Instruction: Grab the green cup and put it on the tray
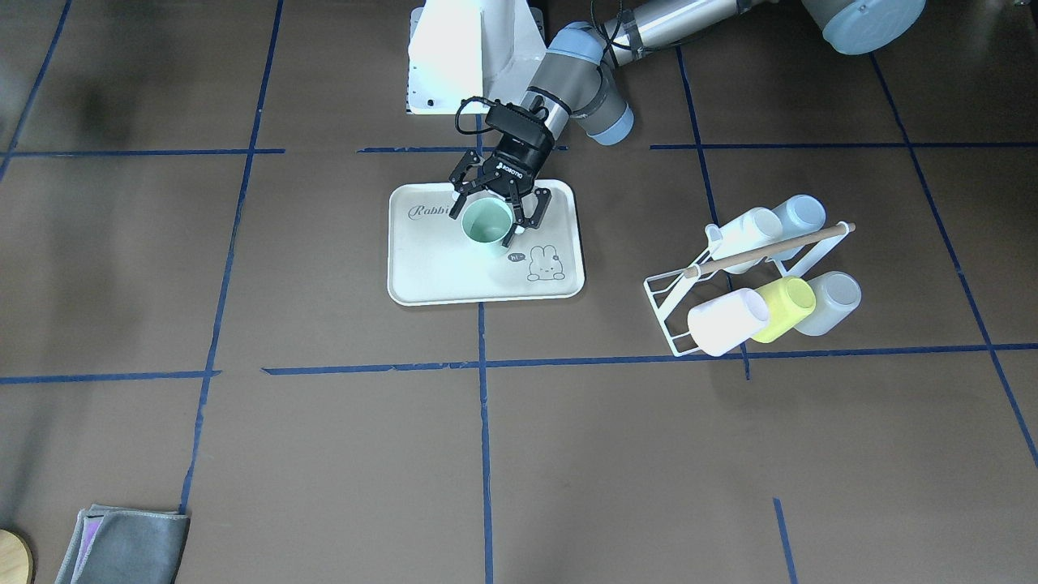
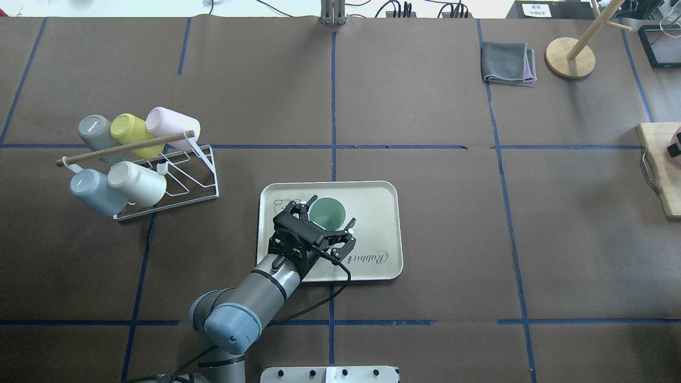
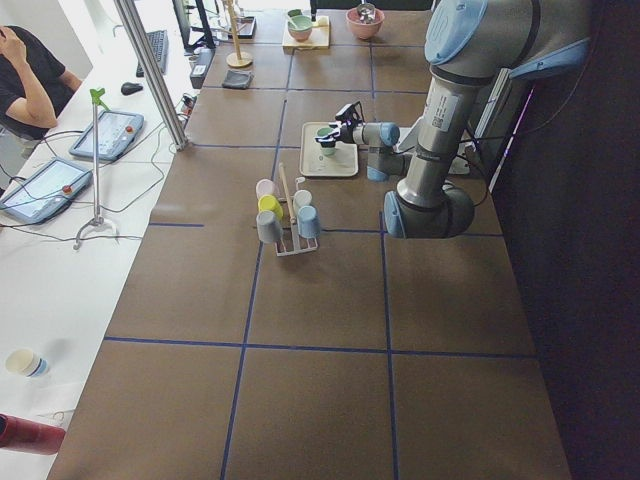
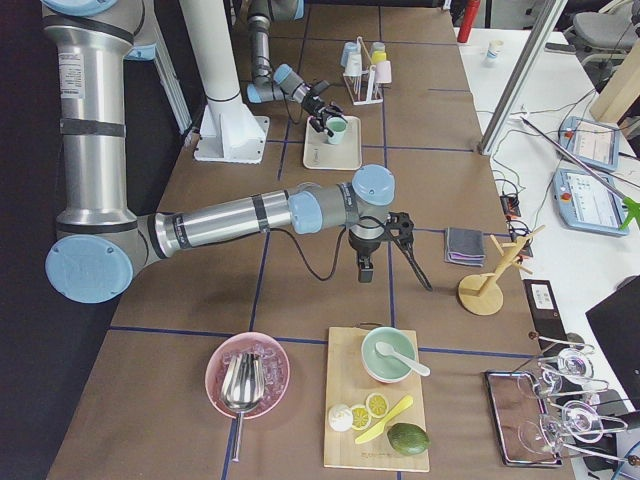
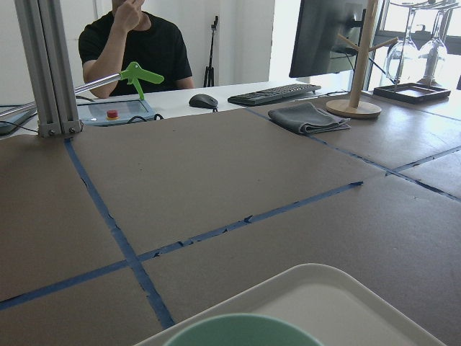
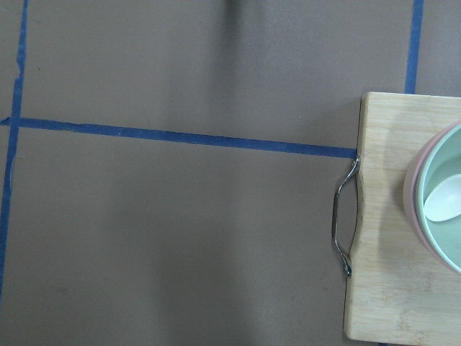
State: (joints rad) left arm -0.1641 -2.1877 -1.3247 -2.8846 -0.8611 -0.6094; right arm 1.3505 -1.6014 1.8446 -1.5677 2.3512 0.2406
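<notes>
The green cup [image 1: 486, 223] stands upright on the cream "Rabbit" tray [image 1: 438, 276], in its half farther from the robot. It also shows in the overhead view [image 2: 327, 213], on the tray [image 2: 375, 205]. My left gripper [image 1: 486, 217] is open, with one finger on each side of the cup; in the overhead view [image 2: 328, 215] the jaws stand spread wide. The left wrist view shows the cup's rim [image 5: 241, 331] and the tray's edge [image 5: 346, 303]. My right gripper [image 4: 366, 268] hangs over bare table far to the right; it is open.
A white wire rack [image 2: 175, 186] holding several cups, one of them yellow-green [image 2: 127, 130], stands on the robot's left of the tray. A grey cloth [image 2: 508, 63] and a wooden stand [image 2: 570, 56] lie far right. A cutting board [image 6: 403, 216] with a bowl [image 6: 439, 202] is under the right wrist.
</notes>
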